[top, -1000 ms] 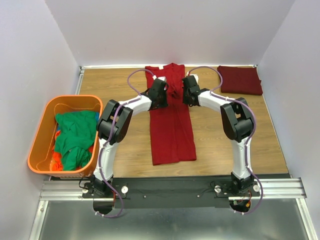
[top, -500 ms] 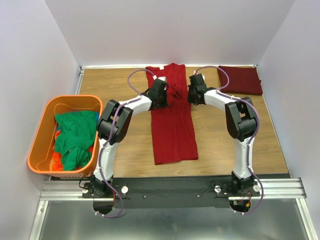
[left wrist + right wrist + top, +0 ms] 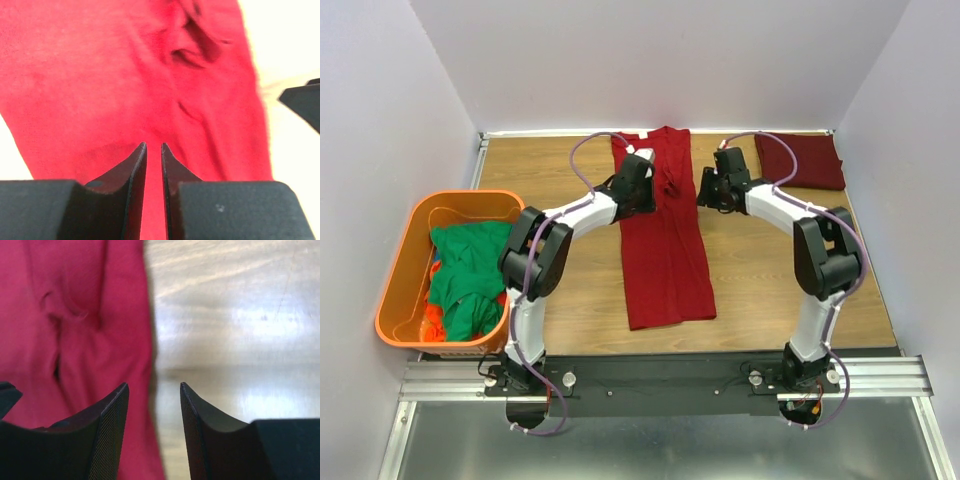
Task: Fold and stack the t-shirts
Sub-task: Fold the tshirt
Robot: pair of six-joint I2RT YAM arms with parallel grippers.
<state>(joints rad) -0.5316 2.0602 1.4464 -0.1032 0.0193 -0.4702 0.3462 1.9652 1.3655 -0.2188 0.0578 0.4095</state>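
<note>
A bright red t-shirt (image 3: 666, 255) lies folded lengthwise into a long strip down the middle of the table, collar at the far end. My left gripper (image 3: 648, 190) hovers over the strip's upper left part. In the left wrist view its jaws (image 3: 153, 145) stand a narrow gap apart over the red cloth (image 3: 95, 75), with nothing pinched. My right gripper (image 3: 706, 190) sits just off the shirt's right edge. Its jaws (image 3: 152, 385) are open over bare wood, with the red cloth (image 3: 75, 320) to the left. A dark maroon t-shirt (image 3: 800, 160) lies folded at the far right.
An orange plastic tub (image 3: 408, 232) stands at the left table edge, holding green t-shirts (image 3: 470, 270) bunched inside. The wooden table (image 3: 770, 270) is walled on three sides, and the metal rail with both arm bases runs along the near edge.
Both grippers have let go of the red shirt and the right one has opened. The right gripper has drawn off to the right onto bare wood; the left stays over the cloth.
</note>
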